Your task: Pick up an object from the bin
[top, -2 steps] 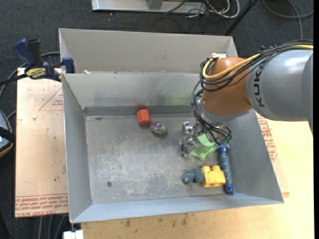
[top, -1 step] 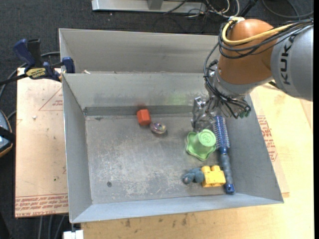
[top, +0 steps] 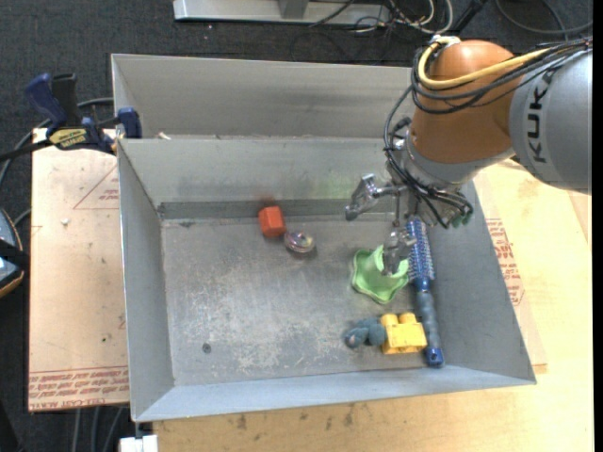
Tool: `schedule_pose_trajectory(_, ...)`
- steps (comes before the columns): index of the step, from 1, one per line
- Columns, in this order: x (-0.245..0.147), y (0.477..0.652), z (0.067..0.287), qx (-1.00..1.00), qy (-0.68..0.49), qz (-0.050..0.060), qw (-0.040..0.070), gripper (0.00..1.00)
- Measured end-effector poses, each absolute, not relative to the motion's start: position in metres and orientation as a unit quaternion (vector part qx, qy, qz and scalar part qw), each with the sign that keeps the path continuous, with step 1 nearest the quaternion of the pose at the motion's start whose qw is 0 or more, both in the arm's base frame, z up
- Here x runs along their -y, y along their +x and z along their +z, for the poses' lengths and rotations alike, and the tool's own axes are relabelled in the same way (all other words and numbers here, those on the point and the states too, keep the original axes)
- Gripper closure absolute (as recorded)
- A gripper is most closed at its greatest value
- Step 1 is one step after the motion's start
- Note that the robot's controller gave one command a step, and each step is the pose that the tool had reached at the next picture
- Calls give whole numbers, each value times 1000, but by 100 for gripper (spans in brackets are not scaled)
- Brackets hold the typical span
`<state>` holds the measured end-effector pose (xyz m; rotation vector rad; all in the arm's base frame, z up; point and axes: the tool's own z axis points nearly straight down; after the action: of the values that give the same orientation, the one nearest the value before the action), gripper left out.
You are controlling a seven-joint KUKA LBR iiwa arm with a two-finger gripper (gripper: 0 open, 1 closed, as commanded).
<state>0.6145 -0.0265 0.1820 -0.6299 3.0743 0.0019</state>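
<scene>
Gripper (top: pixel 399 245) is hanging low in the right half of the bin (top: pixel 236 347), below the arm's orange cover (top: pixel 466 92). Whether it is standing apart or closed, I cannot tell: its metal parts are overlapping from this angle. Nothing is visibly being held.

Key relation: a green lump (top: pixel 377 277) is lying directly under the gripper tip and spreading slightly toward the bin's near edge. Tip and lump are appearing to touch or nearly touch; the gap cannot be read. Judging this the likely pick, with the approach being almost straight down.

Crowding it: a long blue stick (top: pixel 423 285) is lying just beside the lump on the side of the bin's right wall. Its long axis is running from far to near, parallel to that wall, and ending close to the near right corner. It could be getting in the way of a closing grip.

Look of the lump: pale green, glossy, crumpled, rather flat, about as wide as long, with no clear long axis. It is probably soft and yielding.

Others: a yellow block (top: pixel 401 332) and a small grey-blue piece (top: pixel 358 336) are sitting toward the near edge. A red-orange cube (top: pixel 271 219) and a small round thing (top: pixel 300 243) are lying well apart, by the far wall.
</scene>
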Motion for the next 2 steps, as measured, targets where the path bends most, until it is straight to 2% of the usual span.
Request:
schedule_pose_trajectory(1, 78, 617, 123, -972, -237, 0, -2, 0)
schedule_pose_trajectory(2, 73, 619, 110, -978, -210, -2, 6, 0)
